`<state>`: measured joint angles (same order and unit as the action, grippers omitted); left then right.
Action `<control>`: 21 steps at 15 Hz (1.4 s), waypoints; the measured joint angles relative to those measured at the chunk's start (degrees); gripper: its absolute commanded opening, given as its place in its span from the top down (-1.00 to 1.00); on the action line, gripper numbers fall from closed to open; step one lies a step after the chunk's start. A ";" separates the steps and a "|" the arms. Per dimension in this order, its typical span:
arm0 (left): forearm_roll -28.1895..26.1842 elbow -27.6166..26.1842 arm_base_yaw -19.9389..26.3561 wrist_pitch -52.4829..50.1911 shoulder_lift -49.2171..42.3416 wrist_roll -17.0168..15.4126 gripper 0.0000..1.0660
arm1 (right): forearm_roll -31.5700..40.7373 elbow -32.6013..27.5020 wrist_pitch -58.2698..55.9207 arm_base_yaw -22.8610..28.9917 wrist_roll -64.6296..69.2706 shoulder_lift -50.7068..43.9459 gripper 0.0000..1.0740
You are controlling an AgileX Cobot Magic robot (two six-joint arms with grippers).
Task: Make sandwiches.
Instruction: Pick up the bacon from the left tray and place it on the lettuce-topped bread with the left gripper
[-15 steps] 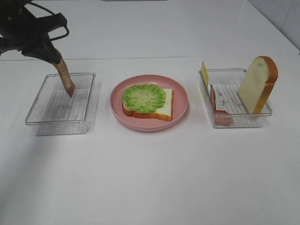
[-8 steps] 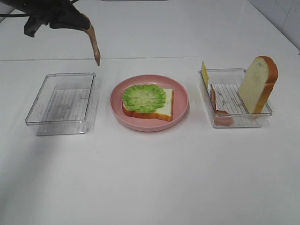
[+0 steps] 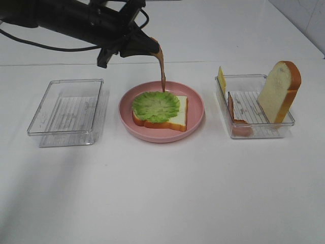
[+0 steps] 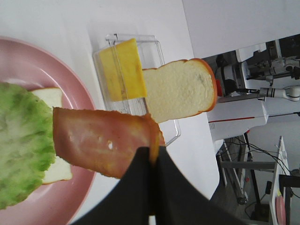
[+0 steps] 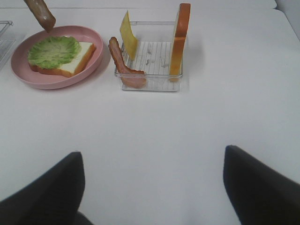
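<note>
Bacon strip dangles from the left gripper, whose jaws are clamped on its upper end. Close below its free tip lies the lettuce on the bread slice. I'd lower it, then drag sideways so it lies flat before letting go.

Left jaws clamped, arm stretched inward; right jaws spread wide

hi cam wide, l-wrist close; all share plate
</note>
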<state>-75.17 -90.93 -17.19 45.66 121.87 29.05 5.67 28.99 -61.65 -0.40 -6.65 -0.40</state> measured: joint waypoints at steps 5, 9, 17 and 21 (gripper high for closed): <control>-4.58 -4.18 -4.18 -0.92 6.82 2.41 1.00 | 0.00 0.00 0.00 0.00 0.00 0.00 -0.42; 0.29 -4.93 -4.01 -0.80 8.54 2.52 1.00 | 0.00 0.00 0.00 0.00 0.00 0.00 -0.42; 13.58 -4.93 -1.95 -3.15 8.82 0.11 1.00 | 0.00 0.00 0.00 0.00 0.00 0.00 -0.42; 16.39 -4.93 -1.38 -3.38 8.82 -1.15 0.82 | 0.00 0.00 0.00 0.00 0.00 0.00 -0.42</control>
<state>-58.79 -95.86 -18.56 42.28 130.69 27.90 5.67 28.99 -61.65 -0.40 -6.65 -0.40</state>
